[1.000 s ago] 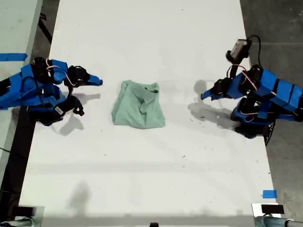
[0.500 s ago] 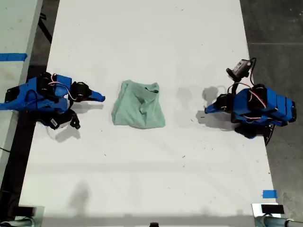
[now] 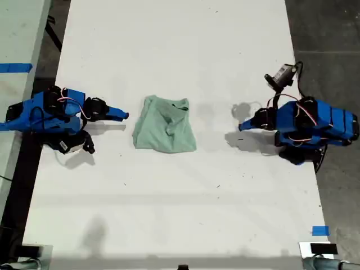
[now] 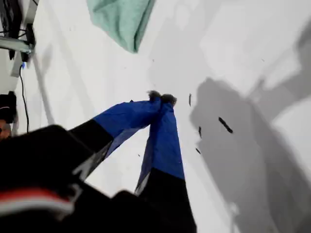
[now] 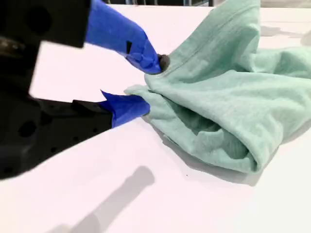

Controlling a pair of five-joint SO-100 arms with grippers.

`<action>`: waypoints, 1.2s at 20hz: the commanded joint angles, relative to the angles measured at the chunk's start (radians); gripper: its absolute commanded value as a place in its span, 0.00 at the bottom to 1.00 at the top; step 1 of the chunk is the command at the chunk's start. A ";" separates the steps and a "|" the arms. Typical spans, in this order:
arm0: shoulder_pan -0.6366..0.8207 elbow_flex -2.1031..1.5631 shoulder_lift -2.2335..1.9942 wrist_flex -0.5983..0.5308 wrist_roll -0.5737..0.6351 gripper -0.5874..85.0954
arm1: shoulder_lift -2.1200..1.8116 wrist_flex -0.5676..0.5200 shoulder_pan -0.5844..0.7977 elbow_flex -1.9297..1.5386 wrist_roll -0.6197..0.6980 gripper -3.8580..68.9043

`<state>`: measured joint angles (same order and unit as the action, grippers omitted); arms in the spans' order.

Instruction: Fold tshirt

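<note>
The tshirt (image 3: 166, 126) lies bunched in a rough square at the middle of the white table (image 3: 169, 45); it is pale mint green, with the collar toward the far side. My second gripper (image 3: 126, 115), on the arm at the exterior view's left, is open and low just beside the shirt's edge. In the second wrist view its blue tips (image 5: 150, 85) frame the rumpled tshirt (image 5: 228, 97) hem with no cloth between them. My first gripper (image 3: 241, 126), at the exterior view's right, is shut and well apart from the shirt. Its closed tips (image 4: 161, 98) hover over bare table, the tshirt (image 4: 121, 17) far ahead.
A strip of blue tape (image 3: 320, 230) sits near the table's front corner at the exterior view's right. Another table with blue tape (image 3: 16, 68) stands at the exterior view's left. Dark floor runs along the exterior view's right edge.
The second arm dropped lower and its gripper crept toward the shirt. The first arm drew back and down, then edged its gripper slightly toward the shirt. The shirt has not moved.
</note>
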<state>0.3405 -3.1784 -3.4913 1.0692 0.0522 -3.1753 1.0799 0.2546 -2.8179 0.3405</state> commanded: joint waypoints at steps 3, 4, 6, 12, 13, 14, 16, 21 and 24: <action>-0.011 -0.006 -0.107 0.003 -0.012 0.15 | 0.989 -0.291 -0.091 0.726 0.172 0.03; -0.015 -0.006 -0.107 0.003 -0.012 0.15 | 1.175 -0.287 -0.109 0.910 0.209 0.03; -0.018 -0.006 -0.107 0.003 -0.009 0.15 | 1.483 -0.219 -0.141 1.253 0.258 0.03; -0.023 -0.006 -0.107 0.003 -0.006 0.15 | 1.933 -0.143 -0.198 1.759 0.282 0.03; -0.023 -0.006 -0.107 0.003 -0.006 0.15 | 1.960 -0.149 -0.202 1.778 0.278 0.03; -0.023 -0.006 -0.107 0.003 -0.006 0.15 | 1.980 -0.153 -0.202 1.789 0.275 0.03; -0.023 -0.006 -0.107 0.003 -0.006 0.15 | 2.000 -0.146 -0.193 1.789 0.276 0.03; -0.026 -0.006 -0.107 0.003 -0.006 0.15 | 2.048 -0.092 0.000 1.759 0.420 0.03; -0.026 -0.006 -0.107 0.003 -0.006 0.15 | 2.125 -0.063 0.245 1.752 0.545 0.03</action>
<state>0.3405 -3.1784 -3.4913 1.0692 0.0522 -1.0431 0.9986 0.3421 -1.1029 0.8084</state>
